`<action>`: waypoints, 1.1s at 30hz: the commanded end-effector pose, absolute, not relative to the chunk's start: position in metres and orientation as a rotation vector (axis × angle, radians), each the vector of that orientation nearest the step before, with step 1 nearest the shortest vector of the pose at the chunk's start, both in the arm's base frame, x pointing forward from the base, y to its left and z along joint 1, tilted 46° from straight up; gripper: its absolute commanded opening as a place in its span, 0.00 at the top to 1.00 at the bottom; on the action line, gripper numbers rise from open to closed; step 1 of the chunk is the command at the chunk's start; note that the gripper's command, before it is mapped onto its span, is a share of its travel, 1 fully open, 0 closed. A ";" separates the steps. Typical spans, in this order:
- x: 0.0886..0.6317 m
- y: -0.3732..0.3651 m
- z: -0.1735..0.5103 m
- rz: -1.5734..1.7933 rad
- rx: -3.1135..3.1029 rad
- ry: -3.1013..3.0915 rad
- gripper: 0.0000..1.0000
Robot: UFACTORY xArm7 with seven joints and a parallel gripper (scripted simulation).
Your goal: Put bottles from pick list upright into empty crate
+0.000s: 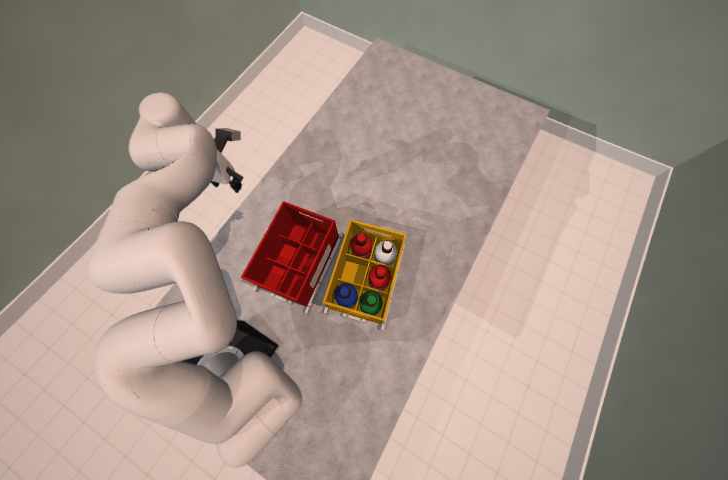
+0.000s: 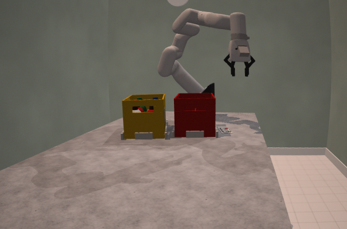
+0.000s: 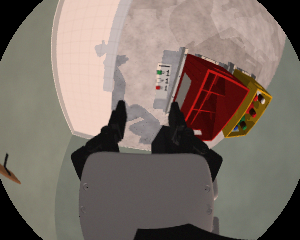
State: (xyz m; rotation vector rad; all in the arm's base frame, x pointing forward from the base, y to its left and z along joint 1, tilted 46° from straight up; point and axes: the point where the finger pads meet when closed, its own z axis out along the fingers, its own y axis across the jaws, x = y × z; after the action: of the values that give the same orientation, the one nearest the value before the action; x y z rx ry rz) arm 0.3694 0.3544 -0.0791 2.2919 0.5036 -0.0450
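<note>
Pick list (image 2: 224,130) (image 3: 162,80) beside red crate (image 1: 267,242) (image 2: 194,119) (image 3: 194,76), green, white, red marks.

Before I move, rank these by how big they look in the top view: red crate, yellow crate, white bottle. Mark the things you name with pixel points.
1. Red crate (image 1: 271,249) (image 2: 194,121) (image 3: 194,75)
2. Yellow crate (image 1: 330,283) (image 2: 144,122) (image 3: 238,120)
3. White bottle (image 1: 386,253), clearly smallest
</note>
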 end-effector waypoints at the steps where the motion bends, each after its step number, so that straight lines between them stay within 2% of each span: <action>1: 0.389 0.344 -0.079 -0.040 2.296 0.507 0.35; 14: 0.434 0.315 -0.081 -0.040 2.296 0.507 0.35; 33: 0.434 0.315 -0.081 -0.040 2.296 0.507 0.35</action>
State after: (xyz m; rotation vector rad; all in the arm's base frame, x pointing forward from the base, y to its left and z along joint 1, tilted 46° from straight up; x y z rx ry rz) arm 0.4339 0.3122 -0.0819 2.2927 0.5041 -0.0450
